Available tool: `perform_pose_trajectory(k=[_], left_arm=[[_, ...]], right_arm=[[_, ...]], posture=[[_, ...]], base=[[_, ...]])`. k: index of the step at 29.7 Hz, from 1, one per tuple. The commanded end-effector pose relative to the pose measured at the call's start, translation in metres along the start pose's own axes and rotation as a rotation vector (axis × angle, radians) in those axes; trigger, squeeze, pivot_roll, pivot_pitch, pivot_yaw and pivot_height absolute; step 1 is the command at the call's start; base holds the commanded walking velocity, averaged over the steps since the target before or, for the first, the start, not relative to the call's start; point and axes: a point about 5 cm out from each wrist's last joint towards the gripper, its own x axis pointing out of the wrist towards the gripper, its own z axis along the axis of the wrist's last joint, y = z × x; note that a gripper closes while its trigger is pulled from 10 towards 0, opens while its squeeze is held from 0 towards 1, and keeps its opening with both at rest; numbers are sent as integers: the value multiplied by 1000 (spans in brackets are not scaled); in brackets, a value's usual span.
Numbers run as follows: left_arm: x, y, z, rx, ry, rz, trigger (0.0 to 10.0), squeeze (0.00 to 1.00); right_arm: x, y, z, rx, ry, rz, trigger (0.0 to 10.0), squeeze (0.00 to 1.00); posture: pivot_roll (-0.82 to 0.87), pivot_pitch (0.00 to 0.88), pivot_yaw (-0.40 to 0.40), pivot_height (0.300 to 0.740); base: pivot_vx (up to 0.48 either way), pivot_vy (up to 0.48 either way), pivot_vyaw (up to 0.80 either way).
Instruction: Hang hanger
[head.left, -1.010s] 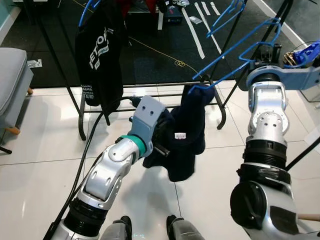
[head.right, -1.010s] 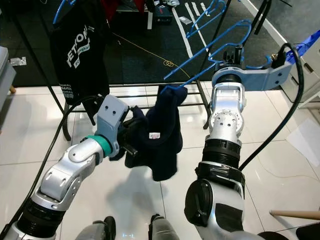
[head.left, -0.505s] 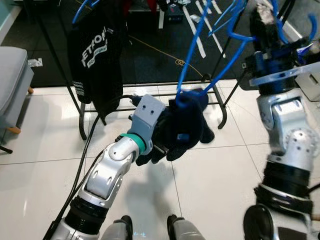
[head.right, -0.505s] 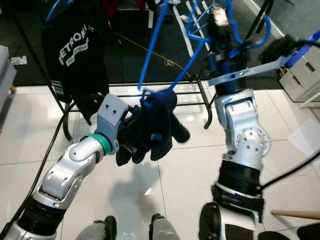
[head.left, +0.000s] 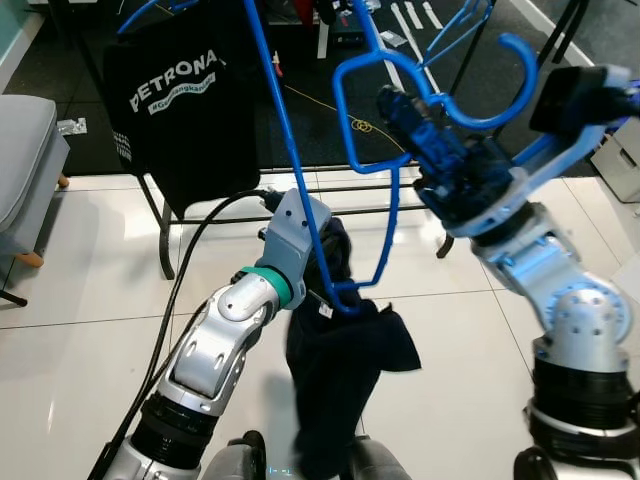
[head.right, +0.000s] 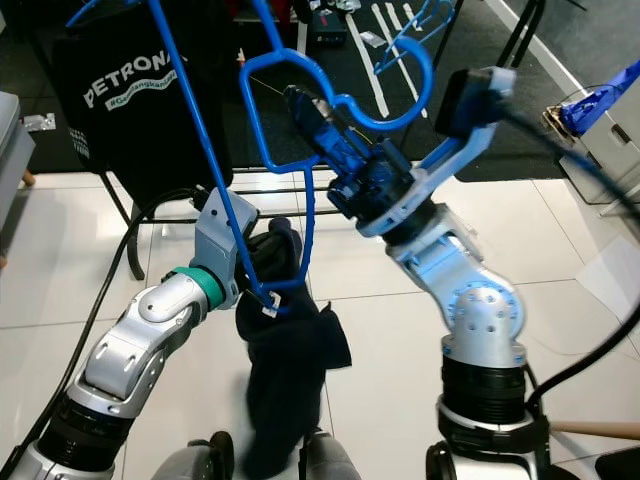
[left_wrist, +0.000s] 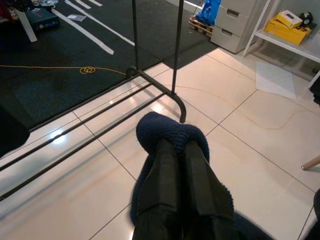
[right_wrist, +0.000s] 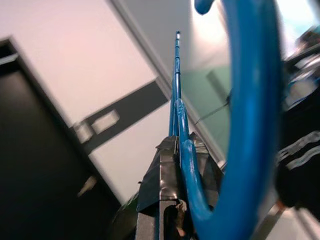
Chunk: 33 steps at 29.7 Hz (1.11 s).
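Head views: your right gripper (head.left: 415, 115) is clamped on the blue plastic hanger (head.left: 385, 150), held high and tilted, with the dark navy garment (head.left: 335, 365) dangling off its lower corner. Left wrist view: your left gripper (left_wrist: 177, 150) pinches that garment, fingers together.

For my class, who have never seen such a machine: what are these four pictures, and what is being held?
This is a walking humanoid robot with two silver arms. Two pictures come from its head, looking down; two from its wrists. The right gripper is shut on a blue plastic hanger, held up high. The left gripper pinches a dark navy knitted garment that dangles from the hanger's lower corner. Behind stands a black metal clothes rack bearing a black printed T-shirt, over a white tiled floor.
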Motion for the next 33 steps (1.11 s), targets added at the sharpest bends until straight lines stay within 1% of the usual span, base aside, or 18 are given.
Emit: perform_pose_trajectory(k=[1, 2, 6, 7, 11, 14, 17, 19, 20, 21, 22, 23, 24, 25, 26, 28, 32, 33], left_arm=[[0, -1, -1, 4, -3, -7, 0, 0], [0, 0, -2, 6, -1, -6, 0, 0], [0, 1, -3, 9, 2, -5, 0, 0], [0, 2, -4, 11, 5, -5, 0, 0], [0, 2, -4, 12, 8, -5, 0, 0], [0, 3, -7, 15, 18, -6, 0, 0], [0, 3, -8, 15, 20, -6, 0, 0], [0, 3, -8, 11, 19, -4, 0, 0], [0, 3, -7, -2, 13, -2, 0, 0], [0, 3, -7, -2, 13, -2, 0, 0], [0, 3, -7, -11, 9, 0, 0, 0], [0, 3, -7, -11, 9, 0, 0, 0], [0, 3, -6, -18, 4, -2, 0, 0], [0, 2, -5, -24, 0, -8, 0, 0], [0, 2, -5, -24, 0, -8, 0, 0], [3, -1, -3, -23, -8, -22, 0, 0], [4, -1, -2, -23, -11, -26, 0, 0], [5, -1, 0, -24, -17, -32, 0, 0]], right_arm=[[0, -4, 17, -69, -95, -44, 10000, 0], [-2, -12, 30, -150, -165, -129, 10000, 0], [-6, -21, 50, -229, -269, -228, 10000, 0], [-7, -21, 60, -217, -325, -240, 10000, 0], [-9, -20, 67, -189, -363, -234, 10000, 0], [-16, -21, 85, -66, -500, -217, 10000, 0], [-19, -23, 90, -30, -546, -218, 10000, 0], [-28, -29, 101, 102, -678, -217, 10000, 0], [-37, -32, 107, 238, -784, -180, 10000, 0], [-37, -32, 107, 238, -784, -180, 10000, 0], [-43, -34, 111, 332, -855, -148, 10000, 0], [-43, -34, 111, 332, -855, -148, 10000, 0], [-52, -36, 112, 457, -923, -76, 10000, 0], [-60, -39, 107, 521, -946, -26, 10000, 0], [-60, -39, 107, 521, -946, -26, 10000, 0], [-70, -44, 85, 624, -941, 60, 10000, 0], [-71, -46, 74, 656, -928, 67, 10000, 0], [-72, -49, 64, 683, -933, 41, 10000, 0]], posture=[[-85, 121, 7, 740], [-85, 117, 9, 740], [-86, 114, 10, 740], [-86, 114, 10, 740], [-86, 112, 10, 740], [-87, 109, 12, 740], [-86, 111, 11, 740], [-86, 111, 10, 740], [-86, 111, 12, 740], [-86, 111, 12, 740], [-86, 111, 12, 740], [-86, 111, 12, 740], [-87, 110, 13, 740], [-88, 108, 18, 740], [-88, 108, 18, 740], [-84, 106, 21, 740], [-81, 107, 21, 740], [-78, 106, 22, 740]], base=[[0, 0, 0], [0, 0, 0], [0, 0, 0], [0, 0, 0], [0, 0, 0], [0, 0, 0], [0, 0, 0], [0, 0, 0], [0, 0, 0], [0, 0, 0], [0, 0, 0], [0, 0, 0], [0, 0, 0], [0, 0, 0], [0, 0, 0], [0, 0, 0], [0, 0, 0], [0, 0, 0]])
